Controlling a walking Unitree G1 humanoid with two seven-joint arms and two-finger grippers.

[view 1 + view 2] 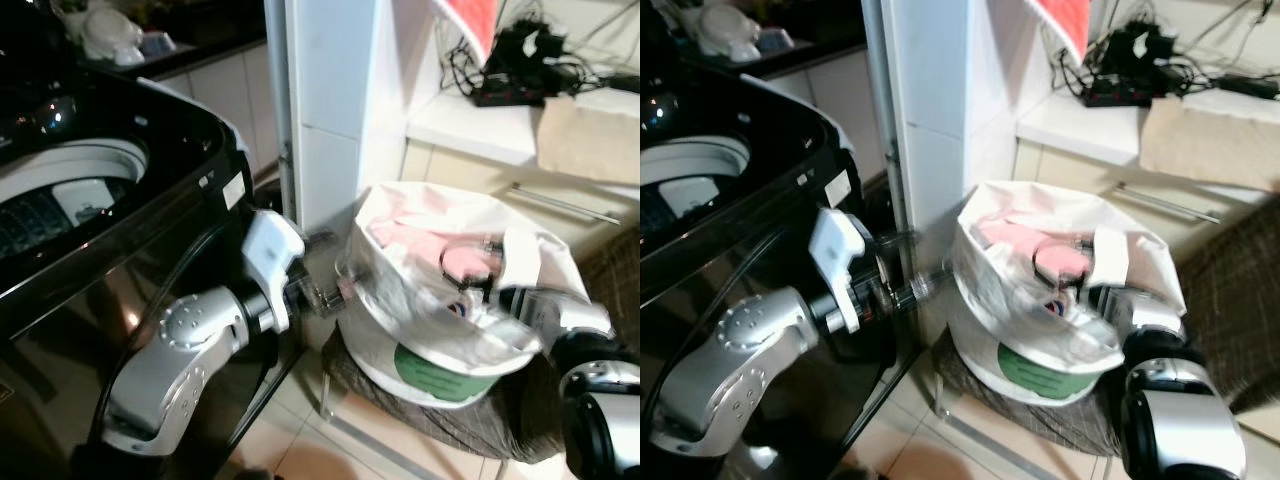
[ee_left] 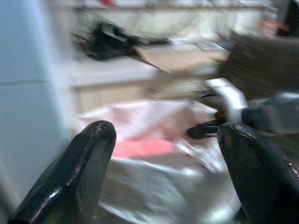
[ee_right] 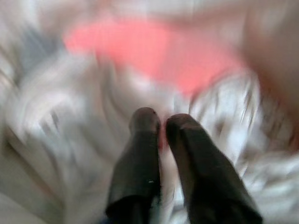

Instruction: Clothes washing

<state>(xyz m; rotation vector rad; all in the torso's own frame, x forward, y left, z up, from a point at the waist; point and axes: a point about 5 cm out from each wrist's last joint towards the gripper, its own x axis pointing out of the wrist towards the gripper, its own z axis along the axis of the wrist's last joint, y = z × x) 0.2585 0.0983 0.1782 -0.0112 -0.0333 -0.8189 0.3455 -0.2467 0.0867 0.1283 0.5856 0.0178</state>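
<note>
My right gripper (image 3: pixel 161 123) is closed over the white clothes, not the pink clothes (image 1: pixel 420 240) inside. Left gripper (image 2: pixel 163 154) released, beside the washer (image 1: pixel 100 200).

A tangle of black cables and a power strip (image 1: pixel 515 62) sits on a white tabletop (image 1: pixel 470 125) beside a flat tan cardboard sheet (image 1: pixel 588 138). Below, a brown woven-fabric stool (image 1: pixel 470 425) stands on pale floor tiles (image 1: pixel 300 445), next to a white tiled pillar (image 1: pixel 335 110).
</note>
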